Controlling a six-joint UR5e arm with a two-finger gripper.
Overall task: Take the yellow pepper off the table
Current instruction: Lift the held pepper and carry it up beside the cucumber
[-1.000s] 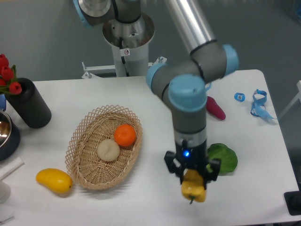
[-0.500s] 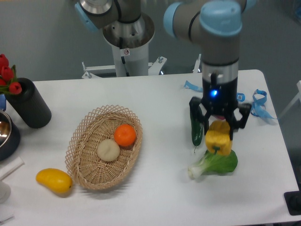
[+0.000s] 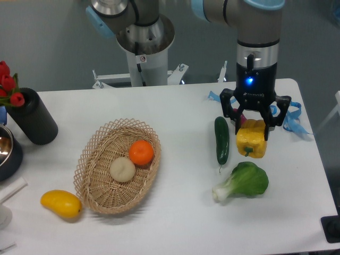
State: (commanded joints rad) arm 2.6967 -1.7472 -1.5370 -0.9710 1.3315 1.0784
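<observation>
The yellow pepper (image 3: 251, 139) is blocky and lobed, with its green stem pointing down. My gripper (image 3: 252, 123) is shut on its upper part and holds it above the white table (image 3: 180, 212), at the right side. The pepper hangs just right of a green cucumber (image 3: 221, 139) and above a leafy green vegetable (image 3: 245, 181). The arm comes down from the top of the view.
A wicker basket (image 3: 91, 170) at left centre holds an orange (image 3: 141, 152) and a pale round fruit (image 3: 122, 169). A smooth yellow mango-shaped fruit (image 3: 61, 204) lies at front left. A black cylinder (image 3: 33, 118) with red flowers stands at far left. Blue straps (image 3: 293, 118) lie at back right.
The gripper has carried the pepper from the front of the table up and back to the right, and the cucumber and leafy vegetable have come into view beneath.
</observation>
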